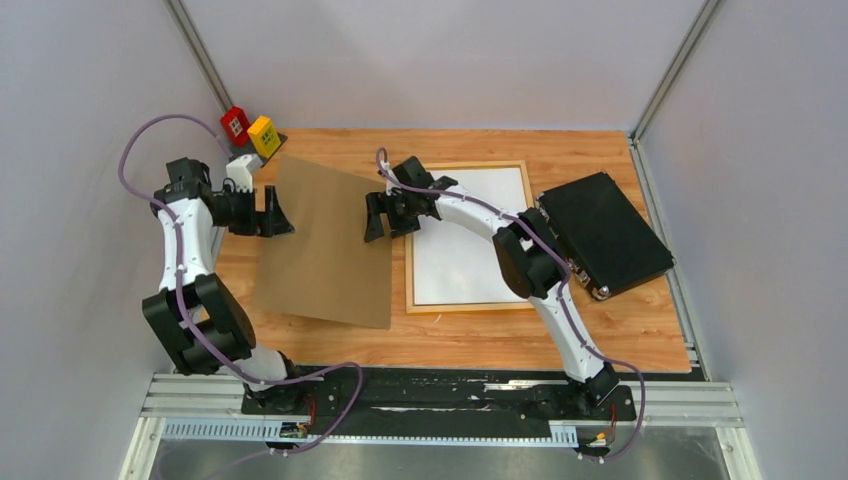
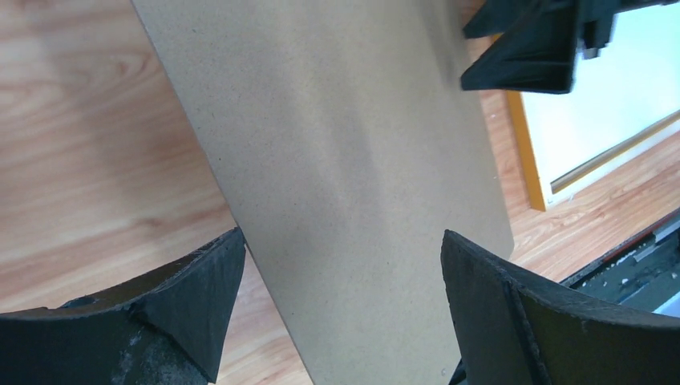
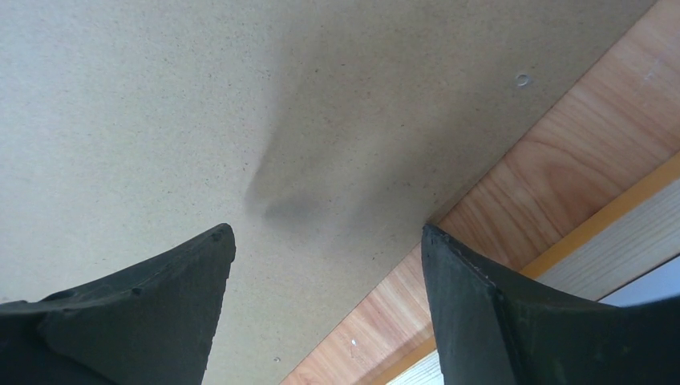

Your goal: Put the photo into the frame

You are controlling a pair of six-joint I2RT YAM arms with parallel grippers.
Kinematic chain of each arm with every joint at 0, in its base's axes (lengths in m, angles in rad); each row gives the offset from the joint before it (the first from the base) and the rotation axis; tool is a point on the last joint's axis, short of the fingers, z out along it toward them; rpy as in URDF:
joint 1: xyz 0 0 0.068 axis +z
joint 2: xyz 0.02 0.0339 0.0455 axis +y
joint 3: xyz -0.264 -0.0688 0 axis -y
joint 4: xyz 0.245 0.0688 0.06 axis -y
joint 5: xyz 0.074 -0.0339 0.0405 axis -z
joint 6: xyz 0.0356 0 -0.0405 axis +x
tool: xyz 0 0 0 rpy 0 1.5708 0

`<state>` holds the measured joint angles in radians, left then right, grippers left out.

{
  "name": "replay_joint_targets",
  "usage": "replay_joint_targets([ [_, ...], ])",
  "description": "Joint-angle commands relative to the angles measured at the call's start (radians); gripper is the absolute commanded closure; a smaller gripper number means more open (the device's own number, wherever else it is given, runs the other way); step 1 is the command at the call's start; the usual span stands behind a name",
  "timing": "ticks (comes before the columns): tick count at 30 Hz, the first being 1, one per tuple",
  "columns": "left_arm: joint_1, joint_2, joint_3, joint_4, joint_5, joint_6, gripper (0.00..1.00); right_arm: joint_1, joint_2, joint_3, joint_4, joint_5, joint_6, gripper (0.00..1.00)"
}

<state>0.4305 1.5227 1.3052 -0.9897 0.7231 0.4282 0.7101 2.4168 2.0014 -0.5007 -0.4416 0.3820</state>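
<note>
Seeing a metal rail point(image 1: 450, 405) at the near edge, carrying both arm bases. Looking past it onto the wood-grain table point(image 1: 450, 340): finding a brown hardboard panel point(image 1: 325, 250) lying askew, left of centre. Hovering over the middle of its left edge with the left gripper point(image 1: 278, 214), fingers spread, clasping nothing. Hovering over its right edge with the right gripper point(image 1: 378, 218), fingers also apart. Noting the photo point(image 1: 460, 265), white side up, lying inside the frame point(image 1: 470, 308) just right of the panel, and a black case point(image 1: 605, 235) beyond. Spotting red point(image 1: 235, 124) and yellow point(image 1: 264, 135) blocks at the far-left corner, with grey walls point(image 1: 430, 60) enclosing everything.
</note>
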Motion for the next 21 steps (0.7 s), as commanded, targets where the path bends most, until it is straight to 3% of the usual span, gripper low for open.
replay_joint_targets([
  [1,-0.116,-0.063,0.022,-0.108,0.267,-0.012,0.03,0.047,0.049,0.027,-0.001,-0.135,0.001,0.17],
  [21,-0.245,-0.212,0.057,-0.119,0.335,-0.042,0.0,-0.004,0.071,0.022,0.042,-0.518,-0.139,0.14],
])
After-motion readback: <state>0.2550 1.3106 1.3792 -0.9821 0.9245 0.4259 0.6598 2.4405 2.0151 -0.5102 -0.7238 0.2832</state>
